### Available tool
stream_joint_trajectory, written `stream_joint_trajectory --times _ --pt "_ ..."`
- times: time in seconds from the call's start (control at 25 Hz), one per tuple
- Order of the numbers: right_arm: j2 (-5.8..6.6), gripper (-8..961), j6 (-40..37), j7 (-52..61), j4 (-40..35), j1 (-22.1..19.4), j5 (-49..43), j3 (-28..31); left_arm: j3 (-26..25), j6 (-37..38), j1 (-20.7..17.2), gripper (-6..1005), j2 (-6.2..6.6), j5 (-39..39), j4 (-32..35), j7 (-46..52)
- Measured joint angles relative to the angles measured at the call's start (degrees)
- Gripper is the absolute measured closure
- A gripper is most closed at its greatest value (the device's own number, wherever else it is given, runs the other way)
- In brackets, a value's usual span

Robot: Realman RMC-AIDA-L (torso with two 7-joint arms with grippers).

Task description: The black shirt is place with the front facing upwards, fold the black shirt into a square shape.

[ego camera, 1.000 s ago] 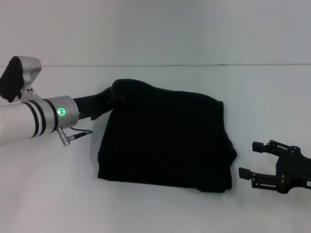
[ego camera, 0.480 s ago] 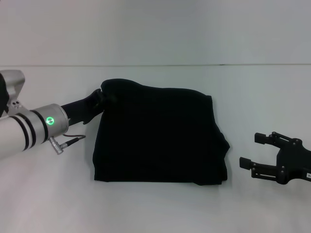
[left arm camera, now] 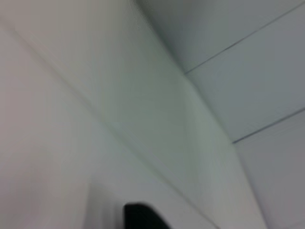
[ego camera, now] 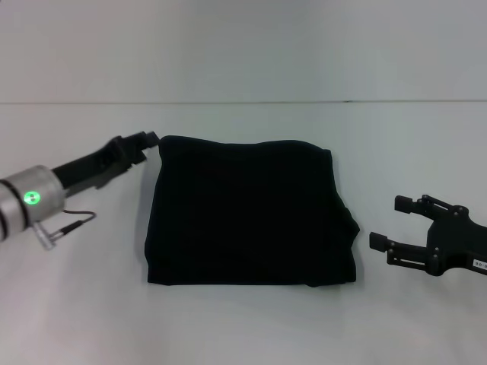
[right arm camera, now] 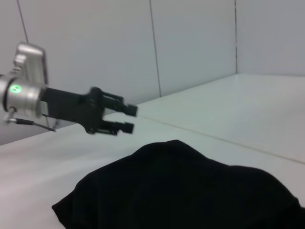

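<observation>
The black shirt lies folded into a rough square on the white table; no lettering or neck label shows. It also fills the near part of the right wrist view. My left gripper is open and empty, just off the shirt's far left corner. It also shows in the right wrist view with its fingers apart above the table. My right gripper is open and empty, low over the table to the right of the shirt.
The white table runs back to a pale wall. A thin cable hangs from my left arm. The left wrist view shows pale wall panels and a dark shape at the bottom edge.
My left gripper has let go of the shirt's far left corner and pulled back to the left. The corner has dropped flat. My right gripper has barely shifted.
</observation>
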State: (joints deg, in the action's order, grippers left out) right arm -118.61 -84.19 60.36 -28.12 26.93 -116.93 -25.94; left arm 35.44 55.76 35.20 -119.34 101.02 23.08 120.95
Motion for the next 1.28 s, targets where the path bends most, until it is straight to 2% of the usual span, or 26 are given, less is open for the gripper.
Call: stream_joint_trajectory --times 0.04,0.16,0.24,0.32,0.36,0.44,0.56,0.68,0.72,0.76,0.8,0.96,1.28 --pt "-0.27 29 -0.06 -1.14 0.06 0.10 0.01 0.37 -0.61 2.08 -0.88 664 0.40 -0.53 0.78 -2.01" --pt "-0.58 29 -0.53 -2.67 0.06 0.11 0.03 0.46 -1.58 13.60 -3.02 519 2.25 -1.97 3.06 -13.69" --pt "-0.83 29 -1.15 -5.18 0.28 0.06 0.05 0.40 -1.27 22.09 -3.88 423 2.83 -1.94 4.79 -21.22" --pt "-1.02 29 -1.55 -7.99 0.70 -0.20 0.05 0.16 -0.44 34.73 -6.37 355 2.80 -1.61 8.48 -35.36" --pt "-1.14 29 -1.74 -9.23 0.97 -0.32 0.03 0.07 -0.44 34.73 -6.37 322 2.80 -1.61 8.48 -35.36" --pt "-1.25 29 -1.95 -10.46 1.60 -0.52 -0.11 0.04 -0.20 39.88 -8.44 254 2.16 -1.51 10.07 -43.24" --pt "-1.28 29 -1.72 -11.34 2.56 -1.04 -0.47 -0.08 0.56 41.65 -10.71 151 1.17 -0.16 10.43 -51.84" --pt "-1.23 29 -1.09 -13.06 3.58 -1.92 -0.56 -0.21 1.27 38.98 -12.60 47 -0.27 3.88 10.19 -58.22" --pt "-1.23 29 -1.02 -13.82 3.78 -2.22 -0.57 -0.22 1.46 37.36 -13.10 47 -0.86 5.55 10.19 -59.51" --pt "-1.23 29 -0.94 -14.57 3.96 -2.56 -0.58 -0.22 1.46 37.36 -13.10 48 -0.86 5.55 10.19 -59.51" --pt "-1.23 29 -0.76 -15.21 4.15 -2.84 -0.58 -0.21 1.47 34.48 -13.75 48 -1.73 7.94 10.23 -60.27" --pt "-1.26 29 0.57 -15.94 4.61 -3.23 -0.58 -0.14 1.51 32.34 -14.00 50 -2.28 10.11 9.97 -61.29" --pt "-1.22 29 0.87 -15.97 4.66 -3.48 -0.58 0.23 1.50 32.48 -13.91 58 -2.32 11.28 9.96 -61.66"
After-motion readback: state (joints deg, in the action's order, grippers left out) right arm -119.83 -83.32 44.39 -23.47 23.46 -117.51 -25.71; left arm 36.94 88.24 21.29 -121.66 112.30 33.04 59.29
